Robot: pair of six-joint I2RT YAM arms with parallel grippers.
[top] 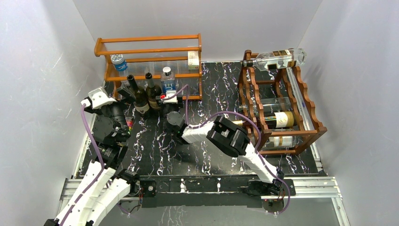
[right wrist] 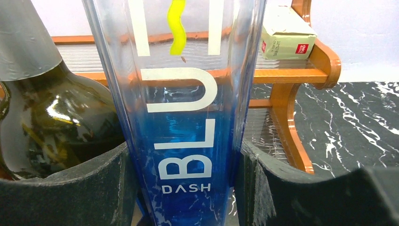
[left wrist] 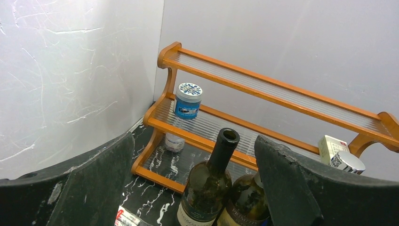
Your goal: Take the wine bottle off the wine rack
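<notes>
The dark reddish-brown wine rack (top: 308,101) stands at the right. A clear bottle (top: 277,59) lies across its top. Two wine bottles with cream labels lie in it, one (top: 278,119) on the middle tier and another (top: 277,141) below. My right gripper (top: 168,100) (right wrist: 183,155) is far from the rack, shut on an upright clear blue bottle (right wrist: 186,117) (top: 167,81) in front of the orange shelf. My left gripper (top: 123,90) (left wrist: 194,141) stands open, with a dark open-necked bottle (left wrist: 209,183) just beyond its fingers.
The orange shelf with clear slats (top: 150,52) stands at the back left with a blue jar (top: 119,62) and a small box (top: 192,58) on it. Two dark wine bottles (top: 139,96) (top: 152,92) stand on the black marbled table (top: 207,94) beside the blue bottle. White walls close in on both sides.
</notes>
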